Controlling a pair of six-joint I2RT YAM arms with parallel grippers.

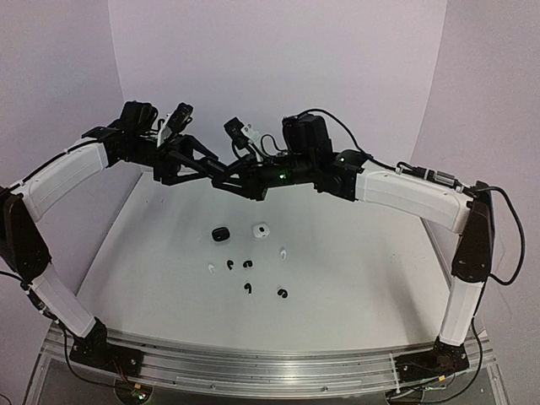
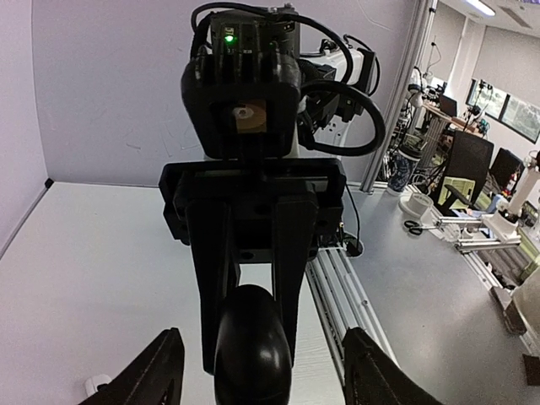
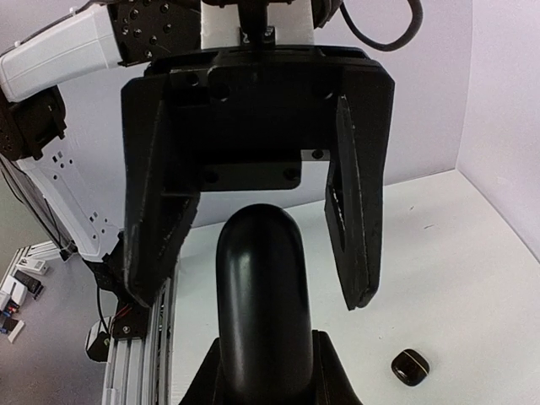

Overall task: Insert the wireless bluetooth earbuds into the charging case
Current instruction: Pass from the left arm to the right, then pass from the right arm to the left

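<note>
From overhead, both arms are up and nose to nose above the white tabletop. The left claw meets the right claw in mid-air, at 12 o'clock of the scatter below. What sits between them is too dark to make out from here.

Down on the tabletop, count two cases: a small black rounded case and, at its 3 o'clock, a small white rounded case. Six buds lie loose at 6 o'clock of that pair: four glossy black comma-shaped earbuds and two white comma-shaped earbuds. A white one sits at each end of the upper row with two black between, and two more black lie at 6 o'clock of those. All six are on the bare tabletop, apart from both cases.

The left wrist view shows the left claw spread wide, a finger in each bottom corner. Between them, touching neither, is a third case, a glossy black oblong pebble-shaped case. The right claw reaches in from 12 o'clock and pinches it on both flanks.

In the right wrist view, that oblong case rises from the right claw at 6 o'clock, whose fingers hug its base. The left claw hangs from 12 o'clock with its fingers open at 9 and 3, clear of the case. The small black rounded case sits on the tabletop at 5 o'clock.
</note>
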